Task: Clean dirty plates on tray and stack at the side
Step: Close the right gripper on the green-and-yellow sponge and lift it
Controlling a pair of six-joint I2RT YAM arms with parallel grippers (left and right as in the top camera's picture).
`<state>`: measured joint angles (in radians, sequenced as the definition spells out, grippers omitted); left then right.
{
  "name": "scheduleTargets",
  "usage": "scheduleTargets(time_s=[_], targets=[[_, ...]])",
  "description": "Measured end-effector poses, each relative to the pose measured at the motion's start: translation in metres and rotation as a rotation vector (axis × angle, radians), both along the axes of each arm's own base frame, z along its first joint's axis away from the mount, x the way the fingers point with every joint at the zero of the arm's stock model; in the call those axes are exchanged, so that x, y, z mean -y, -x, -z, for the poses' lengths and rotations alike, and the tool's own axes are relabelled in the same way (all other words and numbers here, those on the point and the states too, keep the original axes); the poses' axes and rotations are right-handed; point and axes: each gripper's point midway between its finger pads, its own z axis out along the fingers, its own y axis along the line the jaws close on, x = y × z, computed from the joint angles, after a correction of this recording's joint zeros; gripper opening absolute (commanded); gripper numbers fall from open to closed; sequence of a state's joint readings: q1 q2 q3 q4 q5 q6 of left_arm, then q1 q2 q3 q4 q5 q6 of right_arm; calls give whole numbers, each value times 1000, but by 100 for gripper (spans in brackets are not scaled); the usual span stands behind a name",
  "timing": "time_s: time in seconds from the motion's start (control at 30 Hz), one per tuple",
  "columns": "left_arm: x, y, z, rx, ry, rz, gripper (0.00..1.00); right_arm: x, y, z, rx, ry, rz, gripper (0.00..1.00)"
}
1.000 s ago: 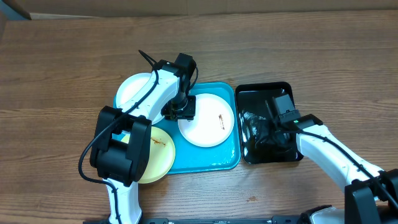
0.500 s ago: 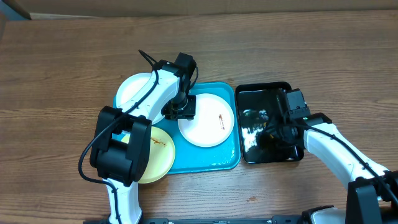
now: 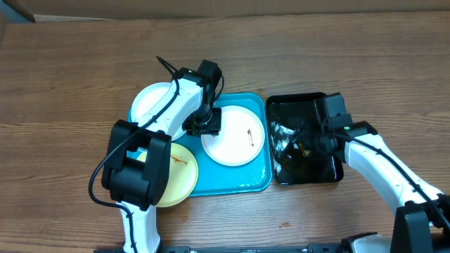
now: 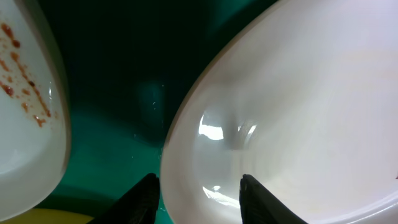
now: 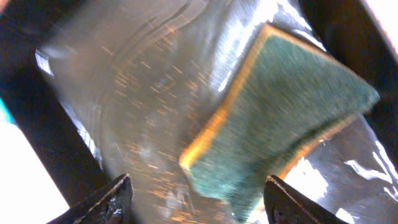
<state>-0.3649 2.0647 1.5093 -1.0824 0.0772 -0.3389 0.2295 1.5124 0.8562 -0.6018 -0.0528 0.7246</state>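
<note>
The turquoise tray [image 3: 235, 184] holds a white plate [image 3: 232, 140] with a small brown smear. A second white plate [image 3: 151, 102] lies at the tray's far left corner. The pale yellow plate [image 3: 181, 176] lies at its near left, partly under my left arm. My left gripper [image 3: 204, 128] is open and straddles the left rim of the middle plate [image 4: 292, 106], with one finger on the tray [image 4: 118, 74]. The pale yellow plate shows at the left of that view. My right gripper [image 3: 304, 140] is open and empty above a green-and-yellow sponge [image 5: 280, 118].
A glossy black tray [image 3: 295, 98] stands right of the turquoise tray. It holds the sponge and a wet, shiny film [image 5: 137, 93]. The wooden table [image 3: 70, 77] lies all around. My left arm's body covers part of the yellow plate.
My right arm has shifted right and toward the far side over the black tray. The left arm and the plates have not moved.
</note>
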Motion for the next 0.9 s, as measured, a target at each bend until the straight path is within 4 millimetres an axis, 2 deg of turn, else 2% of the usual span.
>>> scheduleTargets(time_s=[0.1,0.13,0.3,0.33,0.37,0.4,0.43,0.47,0.53,0.63,0.83,0.9], targets=[[0,0,0,-2,-1,0,44,2,-10,-8,29,2,43,84],[0,0,0,-2,-1,0,41,3,-12,-9,37,4,61,100],[0,0,0,-2,-1,-3,39,0,-25,-15,87,-25,85,97],[0,0,0,-2,-1,-3,40,-2,-26,-16,95,-32,87,75],[0,0,0,-2,-1,-3,39,-3,-27,-16,97,-37,82,47],[0,0,0,-2,-1,-3,39,-3,-27,-17,96,-42,86,27],[0,0,0,-1,-1,-3,39,-4,-25,-16,88,-46,89,20],[0,0,0,-1,-1,-3,39,-4,-24,-15,81,-49,94,20],[0,0,0,-1,-1,-3,39,-3,-19,-13,52,-58,132,28],[0,0,0,-1,-1,-3,39,3,-10,-8,9,-43,190,35],[0,0,0,-1,-1,-3,40,15,-8,-6,0,0,258,37],[0,0,0,-1,-1,-3,40,16,-8,-5,0,6,270,45]])
